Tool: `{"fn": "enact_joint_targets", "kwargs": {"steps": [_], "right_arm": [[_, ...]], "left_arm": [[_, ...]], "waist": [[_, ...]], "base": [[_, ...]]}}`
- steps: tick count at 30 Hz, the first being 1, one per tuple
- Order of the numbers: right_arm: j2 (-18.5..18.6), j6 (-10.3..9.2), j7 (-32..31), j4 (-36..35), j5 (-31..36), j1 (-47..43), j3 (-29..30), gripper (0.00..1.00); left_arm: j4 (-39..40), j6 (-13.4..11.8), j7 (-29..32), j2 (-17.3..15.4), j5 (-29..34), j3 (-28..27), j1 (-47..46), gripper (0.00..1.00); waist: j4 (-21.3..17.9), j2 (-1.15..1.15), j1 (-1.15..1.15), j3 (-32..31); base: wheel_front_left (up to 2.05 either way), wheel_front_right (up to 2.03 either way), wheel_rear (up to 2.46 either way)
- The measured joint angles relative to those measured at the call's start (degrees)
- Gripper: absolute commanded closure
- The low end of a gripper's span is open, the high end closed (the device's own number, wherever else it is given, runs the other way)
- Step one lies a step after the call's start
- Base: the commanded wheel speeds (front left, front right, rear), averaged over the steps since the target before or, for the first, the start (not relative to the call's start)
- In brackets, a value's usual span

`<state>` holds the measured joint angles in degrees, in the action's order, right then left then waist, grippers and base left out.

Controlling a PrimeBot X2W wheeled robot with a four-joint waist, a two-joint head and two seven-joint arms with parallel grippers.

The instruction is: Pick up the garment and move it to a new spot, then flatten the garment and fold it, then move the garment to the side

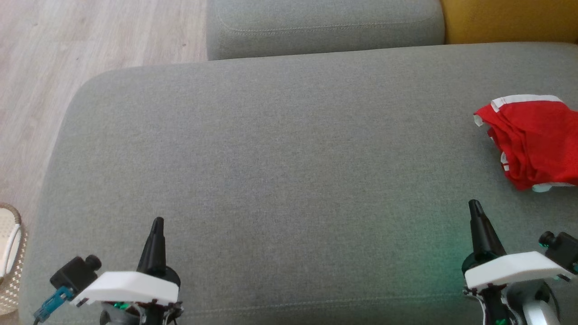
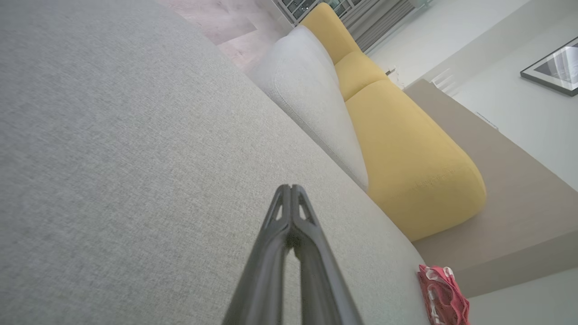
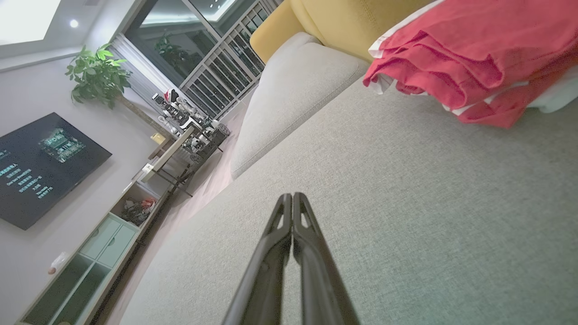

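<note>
A red garment (image 1: 535, 141) with white trim lies folded in layers at the right edge of the grey sofa seat (image 1: 280, 171). It also appears in the right wrist view as the garment (image 3: 474, 58) at upper right, and small at lower right in the left wrist view as the garment (image 2: 442, 295). My left gripper (image 1: 157, 222) rests low at the left, shut and empty, its tips pressed together (image 2: 290, 187). Shut and empty too, my right gripper (image 1: 474, 205) stands at the lower right, a little in front of the garment; its closed tips (image 3: 292, 196) point over bare cushion.
A grey back cushion (image 1: 325, 25) and a yellow cushion (image 1: 510, 18) border the seat's far side. Wooden floor (image 1: 67, 45) lies to the left, with a woven basket (image 1: 11, 257) at the lower left edge.
</note>
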<state>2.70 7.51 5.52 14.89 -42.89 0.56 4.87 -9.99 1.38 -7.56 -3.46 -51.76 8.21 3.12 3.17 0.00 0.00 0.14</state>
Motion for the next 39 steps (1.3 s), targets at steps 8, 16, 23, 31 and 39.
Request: {"fn": "enact_joint_targets", "kwargs": {"steps": [8, 16, 23, 31, 39], "right_arm": [[0.0, 0.00, -1.3, 0.2, -5.3, 0.1, 0.3, 1.00], [0.0, 0.00, -2.5, 0.2, -10.8, 0.2, 0.5, 1.00], [0.0, 0.00, -3.6, 0.3, -15.5, 1.2, 0.7, 1.00], [0.0, 0.00, -5.1, 0.3, -20.8, 1.3, 1.0, 1.00], [0.0, -0.01, -6.2, 0.4, -26.1, 1.3, 1.4, 1.00]], "left_arm": [[-0.7, 0.7, 1.3, -0.1, -4.7, -1.4, -0.7, 1.00], [-1.3, 1.2, 2.5, -0.1, -9.4, -2.0, -1.1, 1.00], [-1.7, 1.7, 3.7, -0.1, -13.5, -3.3, -1.9, 1.00], [-2.4, 2.2, 5.0, -0.1, -18.1, -4.0, -2.3, 1.00], [-3.1, 2.7, 6.1, -0.1, -22.6, -5.4, -3.3, 1.00]], "waist": [[-0.4, 0.00, 0.00, 0.0], [-0.7, 0.00, 0.00, 0.0], [-1.0, 0.00, 0.00, 0.0], [-1.4, 0.00, 0.00, 0.0], [-1.7, 0.00, 0.00, 0.0]], "base": [[0.00, 0.00, 0.00], [0.00, 0.00, 0.00], [0.00, 0.00, 0.00], [0.00, 0.00, 0.00], [0.00, 0.00, 0.00]]}}
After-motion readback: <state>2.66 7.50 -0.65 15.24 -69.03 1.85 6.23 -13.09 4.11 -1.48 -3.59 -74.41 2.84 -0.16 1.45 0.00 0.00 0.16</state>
